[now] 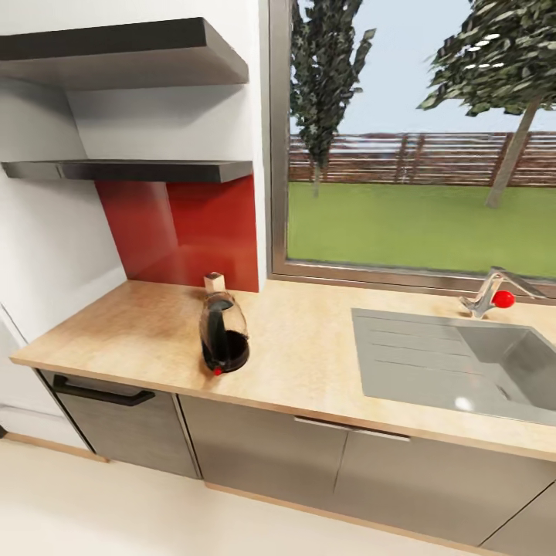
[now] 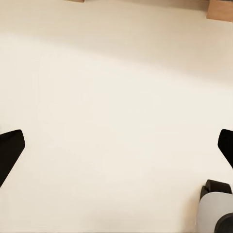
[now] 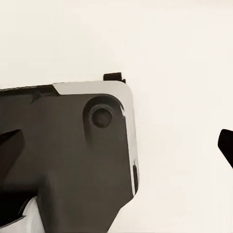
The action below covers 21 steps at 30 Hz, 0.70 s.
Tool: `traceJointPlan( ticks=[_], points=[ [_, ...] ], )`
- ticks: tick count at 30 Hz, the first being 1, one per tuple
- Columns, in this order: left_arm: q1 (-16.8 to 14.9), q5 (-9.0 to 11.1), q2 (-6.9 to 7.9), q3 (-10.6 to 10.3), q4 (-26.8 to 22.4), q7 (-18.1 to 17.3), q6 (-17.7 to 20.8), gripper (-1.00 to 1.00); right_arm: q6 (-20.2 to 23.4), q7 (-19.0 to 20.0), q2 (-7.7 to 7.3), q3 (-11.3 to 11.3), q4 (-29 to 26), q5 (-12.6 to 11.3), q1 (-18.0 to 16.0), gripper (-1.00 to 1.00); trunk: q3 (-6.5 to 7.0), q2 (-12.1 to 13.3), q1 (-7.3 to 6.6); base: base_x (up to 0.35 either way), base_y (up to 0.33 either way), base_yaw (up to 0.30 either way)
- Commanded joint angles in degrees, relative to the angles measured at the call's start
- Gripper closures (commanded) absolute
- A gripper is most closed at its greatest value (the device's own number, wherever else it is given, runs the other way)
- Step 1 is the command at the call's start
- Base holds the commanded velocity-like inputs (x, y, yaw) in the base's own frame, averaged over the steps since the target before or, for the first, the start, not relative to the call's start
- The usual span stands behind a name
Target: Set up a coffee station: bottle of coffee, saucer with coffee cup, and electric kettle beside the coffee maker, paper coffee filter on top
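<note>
Hanging over pale floor (image 2: 116,97) with its two dark fingertips (image 2: 9,148) spread wide to opposite edges of the left wrist view: left gripper (image 2: 116,150), holding nothing, pinching nothing. Sharing that view near one fingertip: a grey and black rounded part of the robot (image 2: 216,208).

Spreading just as wide in the right wrist view: right gripper (image 3: 116,145), one dark fingertip (image 3: 225,145) standing out against the floor, the other blending into the robot's dark base (image 3: 73,145) with its light grey rounded edge. Gripping nothing there either.

Looking forward from the head: floor nearest, then dark grey cabinets (image 1: 262,448) with a black handle (image 1: 100,392) at the left, then the countertop (image 1: 309,363) above them.

Standing upright on the countertop, toward its left part and fairly near the front edge: kettle (image 1: 223,333), clear glass, black handle turned toward the camera, black base, small red switch low at the front. Sitting well apart from both grippers, up on the worktop while both are pointing at the floor.

Sitting just behind the kettle, near the red backsplash (image 1: 185,232): a small beige object (image 1: 214,282), too small to identify.

Lying inset at the right of the countertop: steel sink (image 1: 455,363) with a ribbed drainer, and behind it a faucet (image 1: 490,292) carrying a red knob.

Hanging above the left corner: two dark shelves (image 1: 131,170). Opening behind the counter: a window (image 1: 417,139) onto grass, trees and a slatted fence.
</note>
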Motion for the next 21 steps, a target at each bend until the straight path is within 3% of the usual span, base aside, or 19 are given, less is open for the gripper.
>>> traceJointPlan(
  ticks=[1, 16, 21],
  points=[
    [0.0, 0.2, 0.01, -0.5, 0.0, 0.3, 0.0, -1.00, -0.2, 0.2, 0.02, -0.4, 0.1, 0.0, -0.1, -1.00, -0.12, -0.1, 0.03, 0.000, 0.306, 0.000],
    [-0.1, 0.2, 0.09, -0.4, 0.0, 0.3, 0.2, -1.00, -0.2, 0.2, 0.09, -0.4, 0.0, 0.0, -0.1, -1.00, -0.12, -0.1, 0.03, 0.063, 0.307, 0.000],
    [0.0, 0.2, 0.15, -0.4, 0.1, 0.4, 0.5, -1.00, -0.3, 0.2, 0.77, -0.3, -0.4, 0.0, -0.1, -1.00, -0.12, -0.1, 0.03, 0.059, 0.310, 0.000]
  ],
)
